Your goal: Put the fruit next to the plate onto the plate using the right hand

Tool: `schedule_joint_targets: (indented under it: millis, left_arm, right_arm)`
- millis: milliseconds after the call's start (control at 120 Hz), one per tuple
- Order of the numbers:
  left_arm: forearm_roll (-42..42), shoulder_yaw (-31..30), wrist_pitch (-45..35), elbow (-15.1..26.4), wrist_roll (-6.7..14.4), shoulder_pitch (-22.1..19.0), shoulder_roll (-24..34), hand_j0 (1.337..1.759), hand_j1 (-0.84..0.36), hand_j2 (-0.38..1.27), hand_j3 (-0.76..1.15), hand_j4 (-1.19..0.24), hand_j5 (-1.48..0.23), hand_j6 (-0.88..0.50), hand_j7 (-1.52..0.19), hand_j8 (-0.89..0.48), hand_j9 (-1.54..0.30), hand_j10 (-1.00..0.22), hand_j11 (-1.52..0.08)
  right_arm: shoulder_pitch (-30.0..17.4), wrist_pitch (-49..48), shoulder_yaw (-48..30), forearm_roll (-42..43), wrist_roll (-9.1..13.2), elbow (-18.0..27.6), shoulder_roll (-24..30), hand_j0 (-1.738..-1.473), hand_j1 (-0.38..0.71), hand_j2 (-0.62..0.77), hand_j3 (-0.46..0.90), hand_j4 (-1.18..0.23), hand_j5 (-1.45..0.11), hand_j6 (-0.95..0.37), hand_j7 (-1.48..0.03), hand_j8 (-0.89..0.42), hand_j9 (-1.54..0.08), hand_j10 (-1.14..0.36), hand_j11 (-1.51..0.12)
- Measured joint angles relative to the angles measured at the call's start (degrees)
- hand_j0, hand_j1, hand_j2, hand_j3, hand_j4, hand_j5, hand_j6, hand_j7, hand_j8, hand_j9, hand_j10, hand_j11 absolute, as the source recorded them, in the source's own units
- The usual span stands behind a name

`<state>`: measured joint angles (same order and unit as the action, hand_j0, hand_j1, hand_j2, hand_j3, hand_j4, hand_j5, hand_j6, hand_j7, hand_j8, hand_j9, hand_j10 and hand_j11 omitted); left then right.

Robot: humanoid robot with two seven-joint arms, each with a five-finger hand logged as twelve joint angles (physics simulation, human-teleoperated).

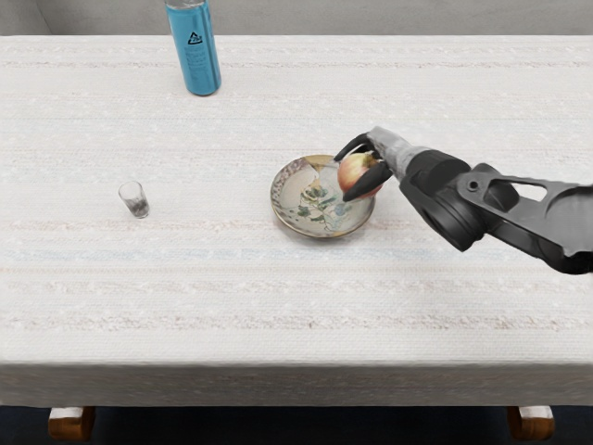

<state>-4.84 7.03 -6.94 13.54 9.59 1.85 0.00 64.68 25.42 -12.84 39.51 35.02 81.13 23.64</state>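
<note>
The fruit [355,172] is gripped in the curled fingers of the right hand [363,167] and held over the right rim of the plate [301,209], so the placing step is underway and a gentle lowering and release is called for next.

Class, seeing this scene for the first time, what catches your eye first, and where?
The dark right hand, reaching in from the right, grips a reddish fruit over the right side of a patterned plate in the middle of the table. A blue bottle stands at the far edge, and a small glass stands to the left.
</note>
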Motion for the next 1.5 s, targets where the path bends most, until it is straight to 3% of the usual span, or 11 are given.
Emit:
schedule_joint_targets:
  millis: [233, 367, 433, 567, 700, 808, 900, 1258, 1500]
  left_arm:
    - [0.0, 0.0, 0.0, 0.0, 0.0, 0.0, 0.0, 1.658, 0.34, 0.00, 0.00, -0.01, -0.01, -0.01, -0.01, -0.01, -0.01, -0.01, -0.01]
    - [0.0, 0.0, 0.0, 0.0, 0.0, 0.0, 0.0, 1.658, 0.34, 0.00, 0.00, -0.01, -0.01, -0.01, -0.01, -0.01, -0.01, -0.01, -0.01]
    - [0.0, 0.0, 0.0, 0.0, 0.0, 0.0, 0.0, 1.658, 0.34, 0.00, 0.00, -0.01, -0.01, -0.01, -0.01, -0.01, -0.01, -0.01, -0.01]
    - [0.0, 0.0, 0.0, 0.0, 0.0, 0.0, 0.0, 1.658, 0.34, 0.00, 0.00, -0.01, -0.01, -0.01, -0.01, -0.01, -0.01, -0.01, -0.01]
    - [0.0, 0.0, 0.0, 0.0, 0.0, 0.0, 0.0, 1.658, 0.34, 0.00, 0.00, -0.01, -0.01, -0.01, -0.01, -0.01, -0.01, -0.01, -0.01]
    - [0.0, 0.0, 0.0, 0.0, 0.0, 0.6, 0.0, 1.658, 0.34, 0.00, 0.00, -0.01, -0.01, -0.01, -0.01, -0.01, -0.01, -0.01, -0.01]
    - [0.0, 0.1, 0.0, 0.0, 0.0, 0.5, 0.0, 1.658, 0.34, 0.00, 0.00, -0.01, -0.01, -0.01, -0.01, -0.01, -0.01, -0.01, -0.01]
    - [0.0, 0.1, 0.0, 0.0, 0.0, 0.4, 0.0, 1.658, 0.34, 0.00, 0.00, -0.01, -0.01, -0.01, -0.01, -0.01, -0.01, -0.01, -0.01]
    - [0.0, 0.1, 0.0, 0.0, 0.0, 0.5, 0.0, 1.658, 0.34, 0.00, 0.00, -0.01, -0.01, -0.01, -0.01, -0.01, -0.01, -0.01, -0.01]
  right_arm:
    - [-0.3, -0.1, 0.5, -0.1, 0.0, -2.0, -5.8, -1.653, 0.20, 0.10, 0.00, -0.62, -0.85, -0.38, -0.82, -0.29, -0.84, -0.40, -0.85]
    - [-0.3, -0.9, -0.4, 0.2, 0.0, -2.8, -5.6, -1.656, -0.03, 0.05, 0.00, -0.35, -0.48, -0.23, -0.46, -0.17, -0.47, -0.23, -0.48]
    - [-1.6, -7.5, -6.0, 0.0, 0.0, -1.3, -3.7, -1.656, -0.11, 0.03, 0.00, -0.26, -0.35, -0.17, -0.34, -0.13, -0.35, -0.18, -0.35]
    - [-10.3, -28.9, -25.0, -5.7, 0.0, 2.2, 0.0, -1.657, -0.21, 0.02, 0.00, -0.14, -0.20, -0.10, -0.19, -0.08, -0.20, -0.10, -0.20]
    - [-25.9, -48.8, -44.1, -15.0, 0.0, 3.2, 2.3, -1.658, -0.27, 0.01, 0.00, -0.09, -0.12, -0.06, -0.11, -0.05, -0.12, -0.06, -0.12]
    - [-38.5, -56.3, -56.4, -19.7, 0.0, 2.8, 3.5, -1.658, -0.29, 0.00, 0.00, -0.06, -0.08, -0.05, -0.08, -0.04, -0.08, -0.05, -0.08]
    - [-45.1, -58.7, -63.9, -21.2, 0.0, 1.5, 5.0, -1.658, -0.30, 0.00, 0.00, -0.05, -0.06, -0.04, -0.06, -0.03, -0.06, -0.04, -0.06]
    - [-60.1, -60.4, -86.5, -29.6, 0.0, 0.0, 7.0, -1.658, -0.32, 0.00, 0.00, -0.02, -0.03, -0.02, -0.03, -0.02, -0.03, -0.02, -0.03]
    - [-62.9, -60.4, -90.4, -30.5, 0.0, 0.0, 6.7, -1.658, -0.32, 0.00, 0.00, -0.02, -0.03, -0.02, -0.03, -0.02, -0.03, -0.02, -0.03]
